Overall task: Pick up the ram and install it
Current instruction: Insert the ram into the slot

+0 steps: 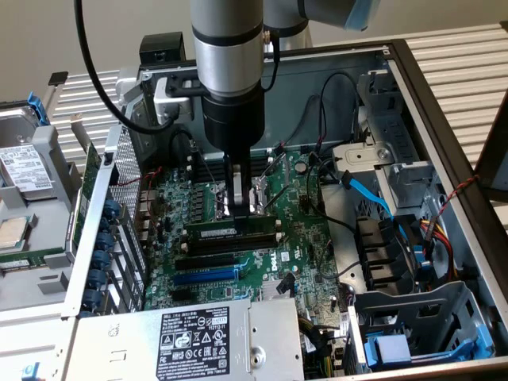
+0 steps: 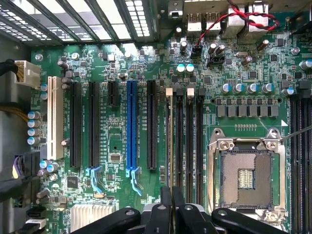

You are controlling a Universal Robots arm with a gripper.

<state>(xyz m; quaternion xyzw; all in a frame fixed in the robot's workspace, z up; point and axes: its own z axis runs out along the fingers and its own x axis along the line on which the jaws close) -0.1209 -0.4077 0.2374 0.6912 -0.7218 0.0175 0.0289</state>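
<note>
The ram (image 1: 218,232) is a thin green stick with a pale label. It stands on edge in the row of black memory slots (image 1: 230,244), in front of the CPU socket (image 1: 266,198). My gripper (image 1: 238,213) comes straight down onto its middle and is shut on its top edge. In the wrist view the ram (image 2: 168,141) shows edge-on as a thin line. It runs from my gripper (image 2: 171,195) to a beige end clip (image 2: 169,91), along the slot farthest from the CPU socket (image 2: 246,178).
The motherboard lies in an open PC case. A blue slot (image 1: 205,276) and black expansion slots (image 2: 75,126) lie beside the memory slots. The power supply (image 1: 198,337) sits at the front. Blue cables (image 1: 369,194) and drive cages stand on the exterior view's right.
</note>
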